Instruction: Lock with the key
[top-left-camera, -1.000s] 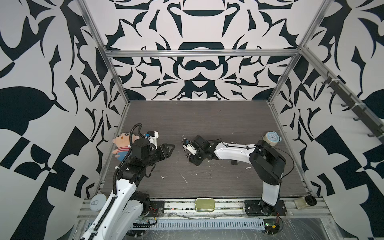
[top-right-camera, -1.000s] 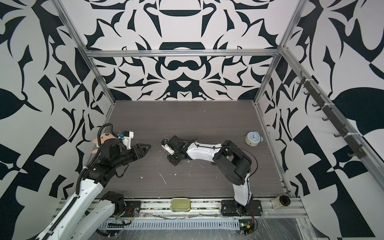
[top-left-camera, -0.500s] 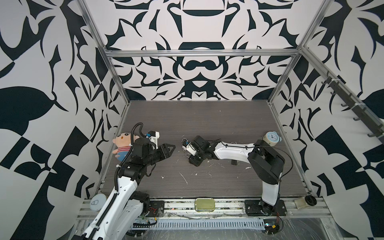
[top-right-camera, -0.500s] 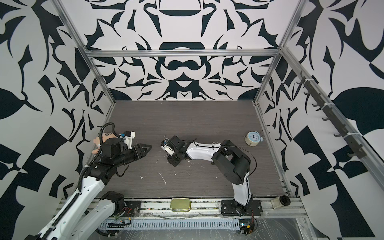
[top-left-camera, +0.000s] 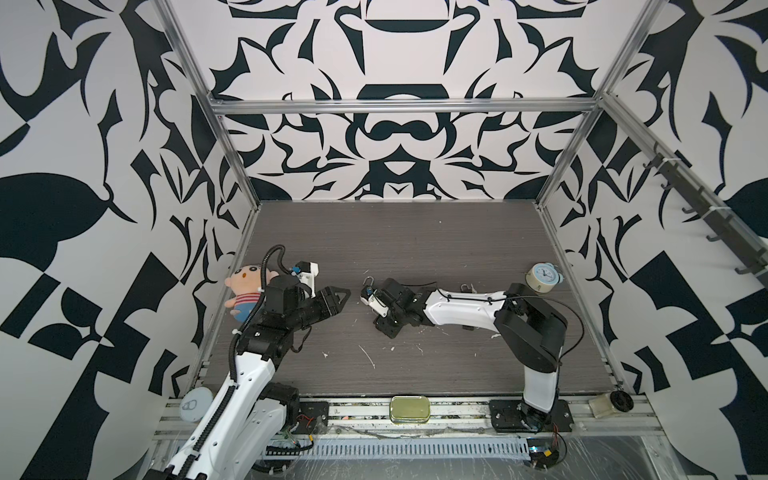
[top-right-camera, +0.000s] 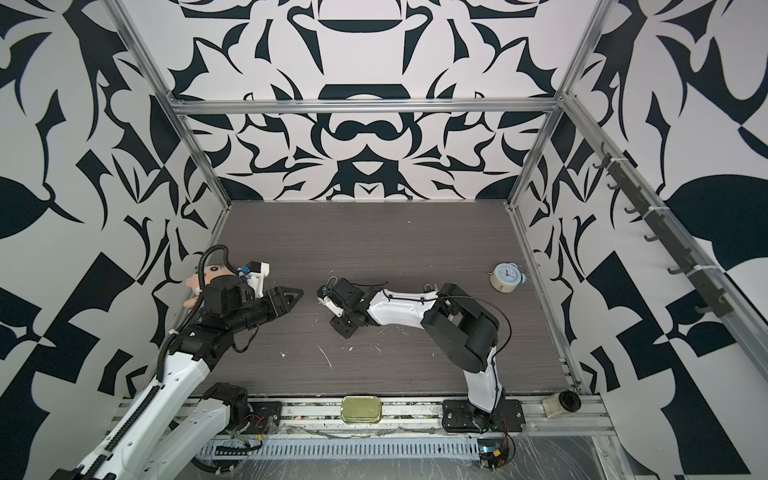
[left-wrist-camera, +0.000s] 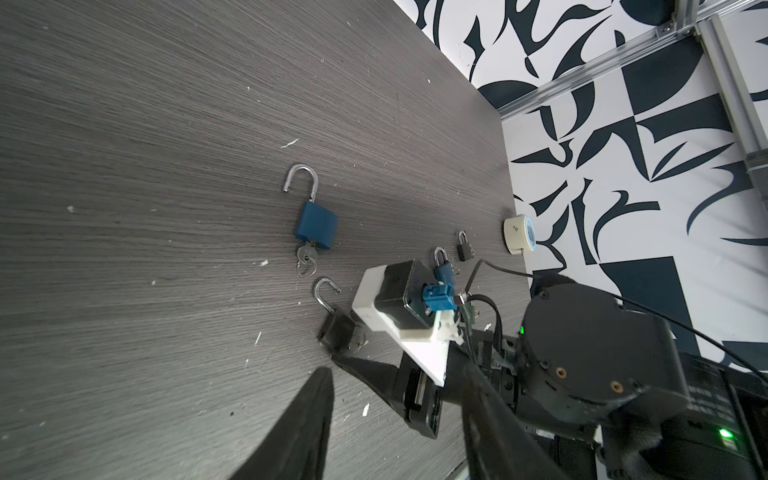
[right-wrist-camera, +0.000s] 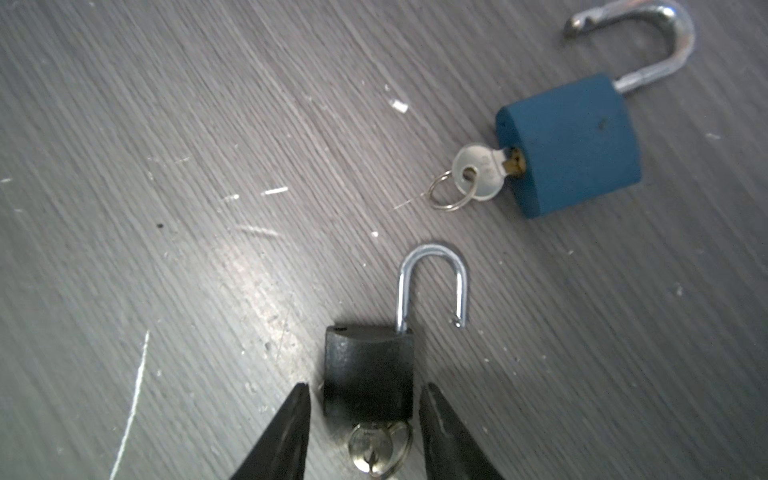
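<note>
The black lock (right-wrist-camera: 368, 370) lies flat on the bench (right-wrist-camera: 166, 124), right between the fingers of the right hand (right-wrist-camera: 365, 388). Its long axis runs in line with that hand's reach. The shackle (right-wrist-camera: 432, 282) points away from the wrist, and the key (right-wrist-camera: 376, 451) sits in the end nearest the palm, set back between the fingers. The right hand is spread about halfway and straddles the lock's body. A thin strip of bench shows on one side and barely any on the other, so it seems not to be gripping yet.

The shackle is raised and swung out, with its free end hanging past the edge of the body rather than over its hole.

The blue lock (right-wrist-camera: 569, 151), also open and with a key in it, lies beyond and off to one side, clear of the fingers.

The left hand (left-wrist-camera: 397, 374) is moderately spread with nothing between its fingers. It points at the black lock from the far side, and the right hand is partly in its way.

The right arm is clearly the nearer one. Because the key is behind its fingertips, that hand looks better placed to pin the body than to turn the key. The shackle probably has to swing back over its hole before it can be pressed home.
</note>
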